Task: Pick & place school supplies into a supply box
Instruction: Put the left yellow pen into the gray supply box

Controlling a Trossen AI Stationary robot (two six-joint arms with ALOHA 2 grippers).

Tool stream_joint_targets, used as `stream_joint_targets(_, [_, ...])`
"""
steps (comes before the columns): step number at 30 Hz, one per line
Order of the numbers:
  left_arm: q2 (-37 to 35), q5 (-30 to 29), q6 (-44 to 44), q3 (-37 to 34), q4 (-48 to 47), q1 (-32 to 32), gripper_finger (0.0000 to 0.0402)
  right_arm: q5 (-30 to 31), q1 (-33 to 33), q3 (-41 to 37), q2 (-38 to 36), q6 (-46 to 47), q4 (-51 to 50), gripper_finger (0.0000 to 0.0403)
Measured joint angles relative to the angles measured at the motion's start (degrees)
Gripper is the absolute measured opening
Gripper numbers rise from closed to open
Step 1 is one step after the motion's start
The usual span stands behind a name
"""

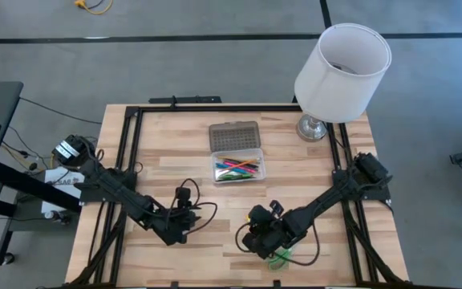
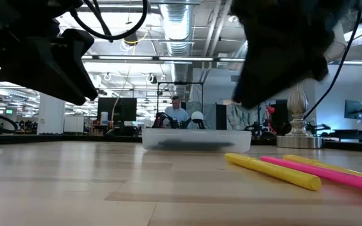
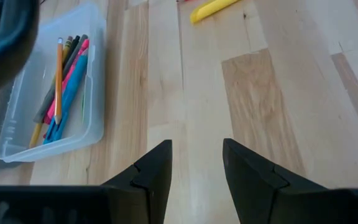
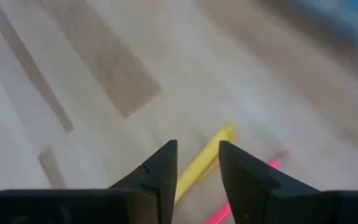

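A wooden desk (image 1: 175,152) seen from above holds a clear plastic pencil case (image 1: 238,168) near its middle, its dotted lid (image 1: 234,135) folded back flat. Pens and pencils (image 3: 64,84) in blue, pink, orange and dark colours lie inside it. The left end effector (image 3: 196,163) hovers over bare wood near the case, fingers parted and empty. The right end effector (image 4: 197,163) sits low over a yellow marker (image 4: 204,163), fingers parted either side of it. A pink marker (image 2: 319,171) lies alongside. A white lampshade (image 1: 342,71) stands at the far corner.
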Motion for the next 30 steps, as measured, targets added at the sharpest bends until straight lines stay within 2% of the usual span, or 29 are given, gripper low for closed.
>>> stream_joint_targets(2, [0.0, -0.03, -0.01, 0.0, 0.0, -0.02, 0.0138, -2.67, 0.06, -0.34, 0.27, 0.01, -0.98, 0.0111])
stream_joint_targets(8, [0.0, -0.01, -0.15, 0.0, -0.36, -0.02, 0.0138, -5.11, -1.09, 0.03, 1.83, 0.02, 0.99, 0.0111])
stream_joint_targets(30, [0.02, 0.05, -1.56, 0.0, -0.61, 0.0, 0.0138, -4.04, 1.17, -0.15, 1.81, 1.43, 2.91, 0.0111])
